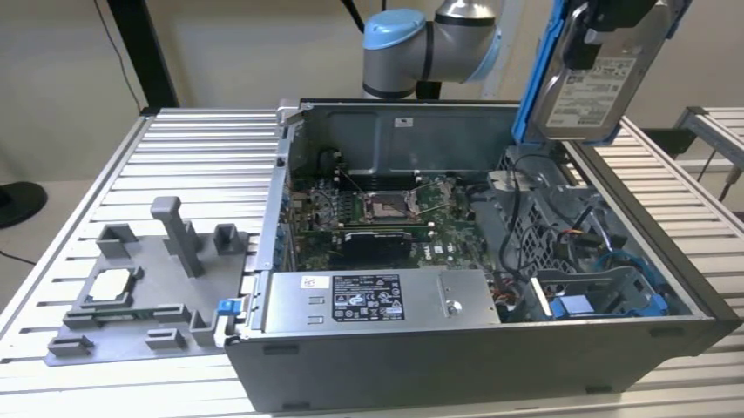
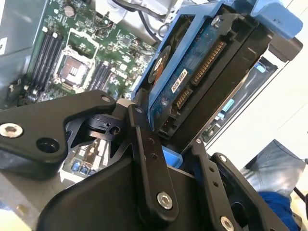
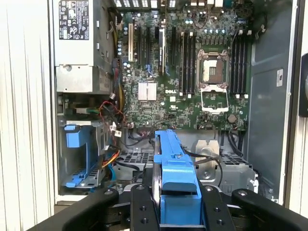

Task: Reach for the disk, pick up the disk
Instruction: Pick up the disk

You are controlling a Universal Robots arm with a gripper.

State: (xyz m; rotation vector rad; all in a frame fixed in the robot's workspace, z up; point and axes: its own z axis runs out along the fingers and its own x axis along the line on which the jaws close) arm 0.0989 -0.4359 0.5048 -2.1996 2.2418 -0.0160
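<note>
Beige wall point(image 1: 233, 52) behind a slatted metal table point(image 1: 174, 165).

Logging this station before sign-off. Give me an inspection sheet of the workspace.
Surface: slatted metal table, carrying an open computer case.
Job's things: disk lifted above the case, on edge, blue frame around it.
Clutter: grey plastic fixture on the exterior view's left; power supply inside the case.
End effector: shut on the disk, fingers on both sides.
Cables: loose coloured wires inside the case.
Surroundings: plain wall, another slatted bench.
</note>
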